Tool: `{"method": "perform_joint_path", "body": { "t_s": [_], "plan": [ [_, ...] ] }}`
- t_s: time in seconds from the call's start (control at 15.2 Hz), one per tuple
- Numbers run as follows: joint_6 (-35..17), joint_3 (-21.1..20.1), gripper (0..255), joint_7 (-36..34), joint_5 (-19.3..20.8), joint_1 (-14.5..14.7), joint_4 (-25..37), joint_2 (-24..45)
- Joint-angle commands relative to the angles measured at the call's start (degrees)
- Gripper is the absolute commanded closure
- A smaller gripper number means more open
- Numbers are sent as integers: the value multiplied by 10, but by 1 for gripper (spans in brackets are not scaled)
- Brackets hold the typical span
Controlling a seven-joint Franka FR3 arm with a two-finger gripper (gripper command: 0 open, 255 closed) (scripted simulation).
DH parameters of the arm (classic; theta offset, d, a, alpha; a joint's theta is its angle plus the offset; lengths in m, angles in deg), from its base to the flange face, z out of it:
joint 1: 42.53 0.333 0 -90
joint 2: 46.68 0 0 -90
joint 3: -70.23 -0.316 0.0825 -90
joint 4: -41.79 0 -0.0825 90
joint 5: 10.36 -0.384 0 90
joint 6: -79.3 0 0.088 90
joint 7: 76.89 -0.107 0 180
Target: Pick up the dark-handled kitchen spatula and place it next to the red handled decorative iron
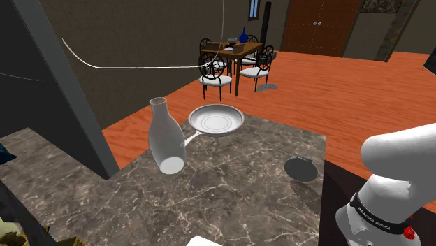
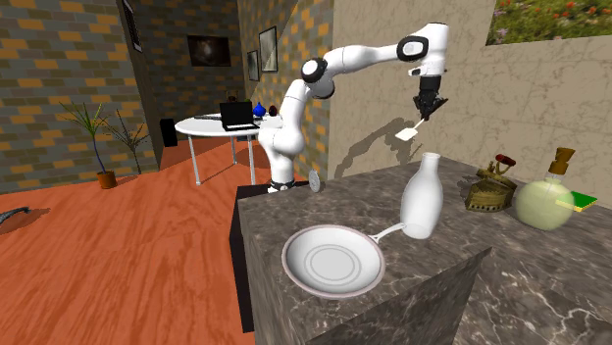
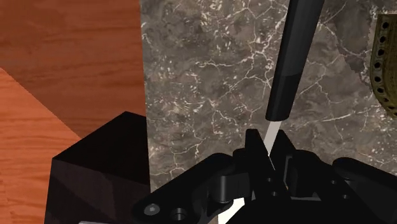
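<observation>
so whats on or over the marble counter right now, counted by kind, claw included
bottles: 2 (white bottle, round corked flask)
frying pan: 1
iron: 1
spatula, held in the claw: 1
green flat item: 1
grey disc: 1
total: 7

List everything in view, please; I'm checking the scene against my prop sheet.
counter: one, dark marble, beside the stand
pan: one, white, at the counter's edge
bottle: one, white, by the pan's handle
iron: one, bronze with red handle, on the counter near the wall
flask: one, pale green, corked, beside the iron
spatula: one, dark handle, held above the counter
dining table: one, brown, far across the orange floor
chairs: several, white seats, around that table
arm: one, white, raised
pincer: one, black, shut on the spatula
</observation>
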Motion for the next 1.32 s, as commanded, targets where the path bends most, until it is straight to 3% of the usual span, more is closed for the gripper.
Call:
{"method": "perform_joint_path", "body": {
  "t_s": [0.0, 0.07, 0.13, 0.66, 1.25],
  "plan": [
    [26, -58, 255, -20, -30, -79, 81, -32],
    [40, -81, 255, -32, -46, -115, 124, -50],
    [71, -123, 255, -59, -75, -188, 219, -85],
    [-1, -100, 255, -33, -67, -118, 105, -83],
    [-68, -93, 255, -11, -71, -73, 14, -90]
  ]
}}
